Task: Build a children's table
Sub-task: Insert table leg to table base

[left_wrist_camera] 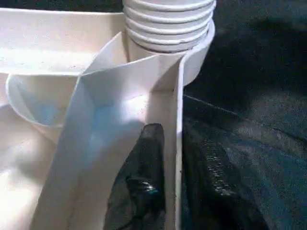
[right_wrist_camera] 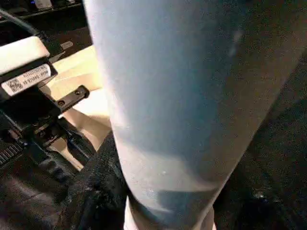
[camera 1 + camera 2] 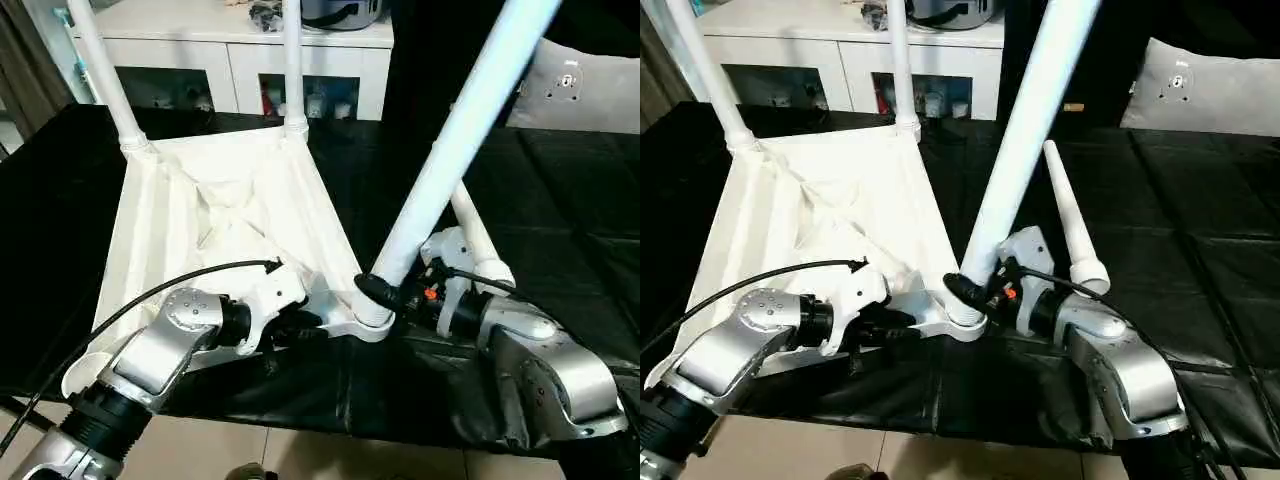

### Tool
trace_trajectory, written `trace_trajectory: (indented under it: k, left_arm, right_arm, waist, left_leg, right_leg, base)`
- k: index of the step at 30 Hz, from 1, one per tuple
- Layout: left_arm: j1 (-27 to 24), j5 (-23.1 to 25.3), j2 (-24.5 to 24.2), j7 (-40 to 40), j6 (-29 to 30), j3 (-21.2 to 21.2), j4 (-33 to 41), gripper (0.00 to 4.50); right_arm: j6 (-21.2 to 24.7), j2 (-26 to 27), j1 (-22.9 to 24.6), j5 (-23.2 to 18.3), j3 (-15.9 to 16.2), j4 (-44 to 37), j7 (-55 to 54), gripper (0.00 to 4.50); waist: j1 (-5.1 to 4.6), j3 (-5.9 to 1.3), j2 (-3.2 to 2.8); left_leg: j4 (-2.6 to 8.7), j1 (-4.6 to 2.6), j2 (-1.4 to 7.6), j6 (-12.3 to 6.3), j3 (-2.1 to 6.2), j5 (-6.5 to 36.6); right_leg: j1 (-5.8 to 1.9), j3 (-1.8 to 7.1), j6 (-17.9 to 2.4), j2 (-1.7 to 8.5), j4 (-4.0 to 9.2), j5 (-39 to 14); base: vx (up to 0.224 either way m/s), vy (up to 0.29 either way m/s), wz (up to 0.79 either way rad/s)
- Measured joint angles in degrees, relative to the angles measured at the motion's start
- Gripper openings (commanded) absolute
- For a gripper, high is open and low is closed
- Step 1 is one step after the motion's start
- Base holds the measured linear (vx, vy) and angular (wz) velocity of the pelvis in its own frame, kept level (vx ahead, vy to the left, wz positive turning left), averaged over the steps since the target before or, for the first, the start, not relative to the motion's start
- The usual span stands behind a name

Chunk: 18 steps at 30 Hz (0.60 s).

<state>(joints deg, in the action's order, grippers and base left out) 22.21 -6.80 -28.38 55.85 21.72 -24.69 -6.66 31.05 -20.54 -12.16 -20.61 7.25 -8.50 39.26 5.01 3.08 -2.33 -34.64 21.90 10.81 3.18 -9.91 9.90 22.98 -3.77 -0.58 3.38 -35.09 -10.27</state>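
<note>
From the head cameras, the white plastic children's table top (image 3: 225, 215) lies upside down, ribbed underside up, on the large work table covered in black sheeting (image 3: 570, 210). Two long tapered white plastic legs stand in the far corner sockets: the far left leg (image 3: 105, 75) and the far right leg (image 3: 292, 65). A third long white leg (image 3: 455, 150) rises at a slant from the near right corner socket (image 3: 368, 320). A fourth tapered white leg (image 3: 1072, 222) lies loose on the black sheeting, just beside the right arm. A white cabinet (image 3: 240, 50) stands behind the work table.

The left gripper (image 3: 300, 322) reaches in from the left to the top's near edge beside that socket. The right gripper (image 3: 385, 292) has its black fingers on either side of the slanted leg's base, clamped on it just above the socket.

In the left wrist view, the left gripper's two black fingers (image 1: 141, 187) straddle the thin upright white edge wall (image 1: 178, 158) of the top, one inside and one outside, pinched close on it. The ridged, threaded end of the leg (image 1: 168, 24) sits in the round socket ahead.

In the right wrist view, the pale round leg shaft (image 2: 187, 105) stands close in front, a dark finger (image 2: 96, 191) pressed against its lower part. The left gripper's body, bearing a white label (image 2: 29, 79), sits beside the cream-coloured top.
</note>
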Motion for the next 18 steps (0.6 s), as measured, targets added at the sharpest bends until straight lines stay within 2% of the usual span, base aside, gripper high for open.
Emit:
trace_trajectory:
  k: [3,4,5,18]
  left_arm:
    - [0.2,0.5,-0.1,0.7,-0.8,-0.3,-0.7,0.32]
    - [0.3,0.6,-0.1,0.8,-1.2,-0.3,-0.9,0.05]
    - [0.5,0.7,0.0,0.9,-1.5,-0.3,-1.3,0.01]
    - [6.4,1.8,1.1,7.0,-14.3,-0.3,-15.8,0.0]
  right_arm:
    - [0.2,-0.2,-0.8,0.2,0.1,0.6,0.1,1.89]
    - [0.2,-0.3,-1.0,0.4,0.2,0.8,0.2,1.89]
    - [0.2,-0.5,-1.2,0.5,0.3,1.0,0.5,1.89]
    - [-0.1,-2.4,-9.2,2.8,4.1,9.5,5.4,1.89]
  waist:
    - [-0.05,-0.03,-0.05]
    - [-0.03,-0.03,-0.05]
    - [-0.03,-0.03,-0.05]
    - [0.18,-0.06,-0.05]
  left_leg:
    - [-0.01,-0.02,0.0,0.0,0.0,0.0]
    - [-0.01,-0.04,0.0,0.0,0.0,0.0]
    - [-0.01,-0.05,0.0,0.0,0.0,0.0]
    - [0.0,-0.14,-0.02,0.0,0.0,0.0]
  right_leg:
    - [-0.01,0.0,0.0,0.0,0.01,0.0]
    - [-0.03,0.0,0.0,0.0,0.0,0.0]
    - [-0.03,0.0,0.0,0.0,0.0,0.0]
    - [-0.16,-0.01,0.0,0.04,0.0,0.0]
  base:
    - [0.0,0.0,0.0]
    - [0.0,0.0,0.0]
    - [0.0,0.0,0.0]
    - [0.0,0.0,0.0]
